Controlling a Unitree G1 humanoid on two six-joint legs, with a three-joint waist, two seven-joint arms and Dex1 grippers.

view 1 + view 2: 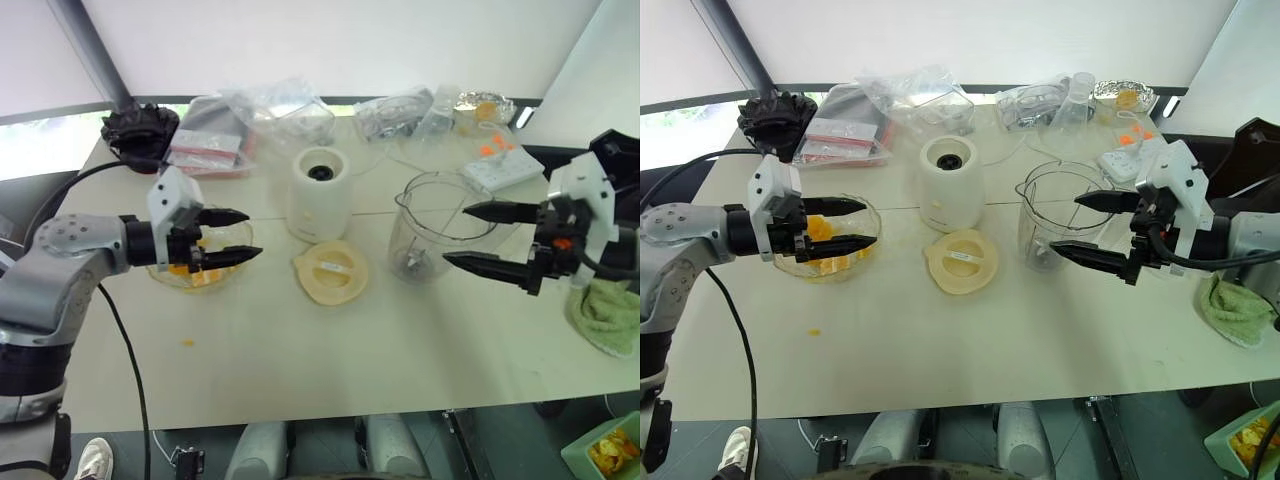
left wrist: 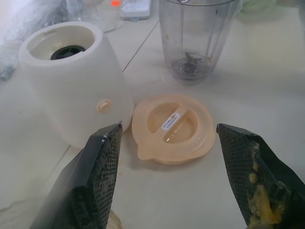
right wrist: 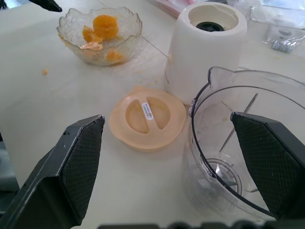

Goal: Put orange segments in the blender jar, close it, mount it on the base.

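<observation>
Both hands hover level, fingers spread: left hand (image 1: 850, 224), right hand (image 1: 1080, 224).

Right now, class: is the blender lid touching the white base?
Touching. In the right wrist view no strip of bare table shows between the lid and the base; the left wrist view shows no gap either.

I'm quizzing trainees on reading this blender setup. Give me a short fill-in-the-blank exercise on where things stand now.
1. The orange segments lie in a clear glass ____.
2. The lid lies flat on the ____, in front of the base.
3. The blender jar stands upright and holds ____ orange segments.
4. The left gripper and the right gripper are both ____.

Missing words: bowl; table; no; open
</observation>
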